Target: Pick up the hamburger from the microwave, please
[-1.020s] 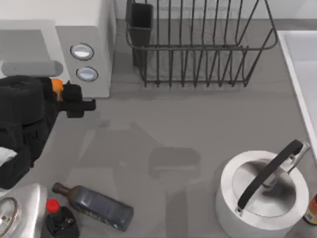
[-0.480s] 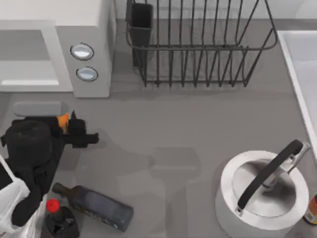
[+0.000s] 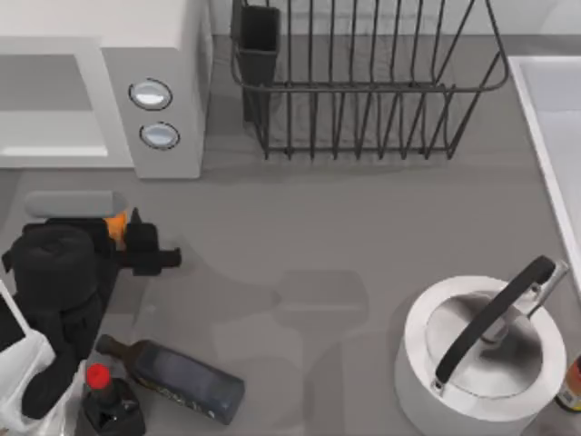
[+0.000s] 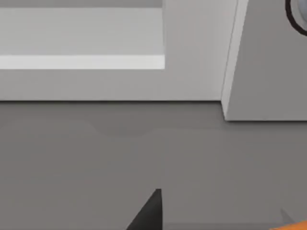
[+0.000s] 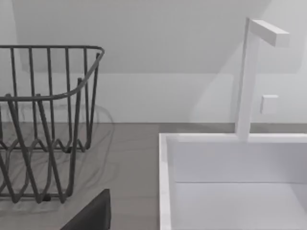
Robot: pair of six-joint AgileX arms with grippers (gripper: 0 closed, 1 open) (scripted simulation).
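Although the microwave [image 3: 100,100] stands behind at the table's left, the hamburger [image 3: 115,224] is held clamped in the left gripper [image 3: 127,238], clear of the cavity, above the counter [image 3: 363,227].

A black wire dish rack [image 3: 363,82] stands at the back of the grey counter [image 3: 363,227], with a dark utensil cup [image 3: 259,36] at its left end. At the right edge I see a white sink [image 3: 549,118]; my right wrist view shows its basin and a square white faucet [image 5: 252,72] behind it. A silver kettle [image 3: 481,350] with a black handle sits at the front right. At the front left a dark bottle [image 3: 172,377] lies on its side, just beside a red-capped bottle [image 3: 109,400].
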